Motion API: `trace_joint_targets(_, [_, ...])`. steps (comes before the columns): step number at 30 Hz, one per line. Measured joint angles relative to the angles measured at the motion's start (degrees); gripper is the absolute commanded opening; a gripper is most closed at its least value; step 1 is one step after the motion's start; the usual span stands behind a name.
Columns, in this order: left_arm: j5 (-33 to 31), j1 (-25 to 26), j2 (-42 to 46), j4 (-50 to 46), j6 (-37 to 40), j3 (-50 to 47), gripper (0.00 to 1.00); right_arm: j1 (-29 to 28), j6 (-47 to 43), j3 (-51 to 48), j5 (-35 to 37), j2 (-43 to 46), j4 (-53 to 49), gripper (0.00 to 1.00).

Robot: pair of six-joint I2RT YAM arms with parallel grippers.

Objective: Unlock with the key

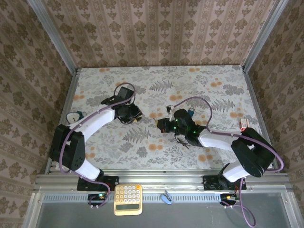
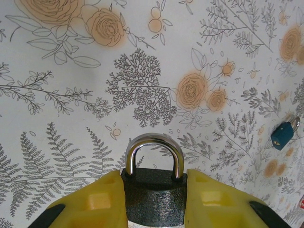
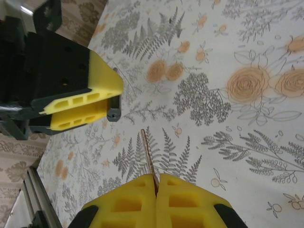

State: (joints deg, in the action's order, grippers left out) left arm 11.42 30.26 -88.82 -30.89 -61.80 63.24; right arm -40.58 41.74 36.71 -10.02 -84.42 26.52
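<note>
A black padlock (image 2: 154,197) with a shut silver shackle (image 2: 154,141) sits upright between my left gripper's (image 2: 154,175) yellow fingers (image 2: 99,202), which are shut on its body above the floral table. In the top view that left gripper (image 1: 134,115) hangs left of centre. My right gripper (image 3: 156,178) is shut on the key (image 3: 148,154), whose thin blade sticks out ahead of the pads. The blade points toward the padlock's underside (image 3: 113,114), a short gap away. In the top view the right gripper (image 1: 160,125) faces the left one.
A small blue padlock (image 2: 284,134) lies on the table to the right, close behind the right arm (image 1: 190,112). A red item (image 1: 243,126) rests near the right edge and a teal one (image 1: 76,115) near the left. A yellow calculator (image 1: 128,199) sits on the near rail.
</note>
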Motion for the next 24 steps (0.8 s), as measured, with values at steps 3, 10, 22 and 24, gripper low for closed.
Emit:
trace_joint_targets(3, [0.02,0.02,-0.92,-0.46,0.0,1.4,0.25,0.0,0.0,0.0,0.96,1.29,-0.11,0.0])
trace_joint_targets(10, [-0.02,0.15,-1.33,-2.12,-0.17,3.43,0.26,0.0,0.02,0.0,2.25,1.99,-0.37,0.0])
trace_joint_targets(22, [-0.57,2.36,-1.33,-7.93,-0.15,9.27,0.26,-2.03,0.28,0.0,4.33,1.99,-1.42,0.0])
trace_joint_targets(24, [-0.92,2.73,-1.36,-8.44,-0.15,9.29,0.26,-3.02,0.48,0.0,5.18,1.97,-1.42,0.0])
